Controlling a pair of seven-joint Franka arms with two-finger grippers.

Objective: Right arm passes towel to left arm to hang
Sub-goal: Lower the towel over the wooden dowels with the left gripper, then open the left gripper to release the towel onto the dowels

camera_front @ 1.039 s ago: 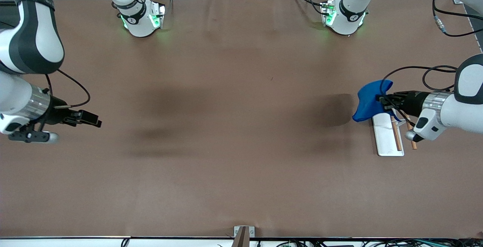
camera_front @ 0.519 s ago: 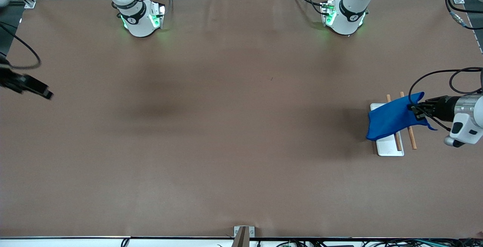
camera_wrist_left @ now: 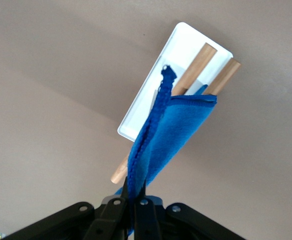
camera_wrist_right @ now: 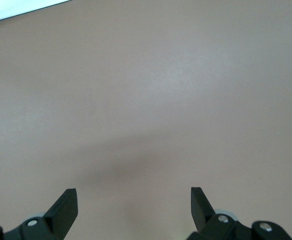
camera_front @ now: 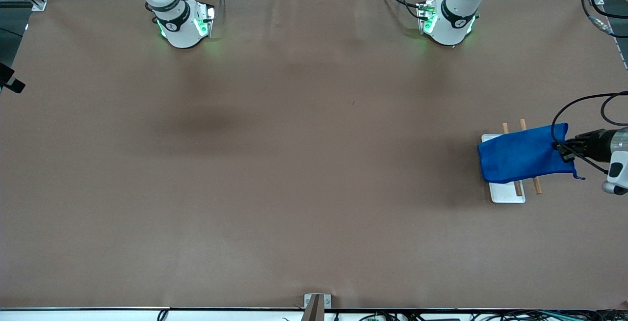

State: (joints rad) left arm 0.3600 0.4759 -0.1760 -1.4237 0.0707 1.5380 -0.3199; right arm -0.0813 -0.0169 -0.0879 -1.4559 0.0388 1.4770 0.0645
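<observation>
Item: towel, bright blue microfibre, held up over the white rack with its two wooden rails, at the left arm's end of the table.

Holder: left gripper, fingers clenched on one short edge of the towel. In the left wrist view the cloth ran out of the pinched fingertips as a folded sheet, edge-on, toward the rack and rails below.

Position: taking the rack as the dial centre in the front view, the towel lay across its 12 o'clock half and reached out toward 3 o'clock, where the gripper gripped it. The 6 o'clock ends of the rails and the rack base showed uncovered.

Other arm: right gripper, fingers spread wide and holding nothing, over bare table at its own end; this arm waited.

Step in hand (judgement): draping. Done well, the towel would be lowered so that its mid-length meets a rail squarely, with roughly equal cloth on each side, and let go only once the rail bears the weight; an uneven drape would likely slide off.
</observation>
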